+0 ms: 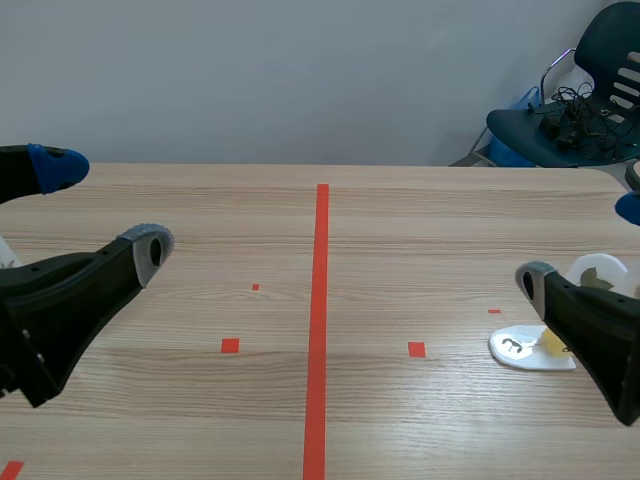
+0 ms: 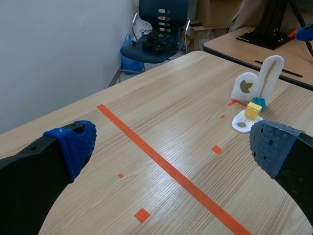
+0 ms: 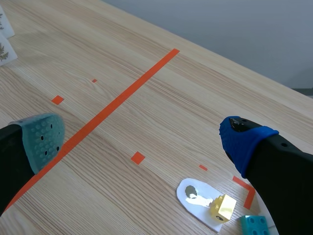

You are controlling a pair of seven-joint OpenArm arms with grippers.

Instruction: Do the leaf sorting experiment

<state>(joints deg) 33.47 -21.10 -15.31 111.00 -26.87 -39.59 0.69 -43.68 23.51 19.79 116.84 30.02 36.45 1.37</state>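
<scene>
**On the table's right half: leaf pieces, with both grippers released**

Left gripper (image 1: 105, 208): fingers spread wide, holding nothing, over the table (image 1: 220, 205) left of the red centre line (image 1: 321, 300).
Flat leaf card (image 1: 512, 349): lies near the right gripper (image 1: 582, 247), with a yellow cube (image 1: 551, 342) at its edge.
Right gripper: fingers apart, nothing between them.
Upright leaf card (image 2: 246, 87) and tall white stand (image 2: 271, 73): plain only in the left wrist view.
Teal block (image 3: 254, 226): seen in the wrist views only.
Further leaf cards (image 3: 5, 51): across the centre line, in the right wrist view, and partly at the scene view's left edge.
</scene>
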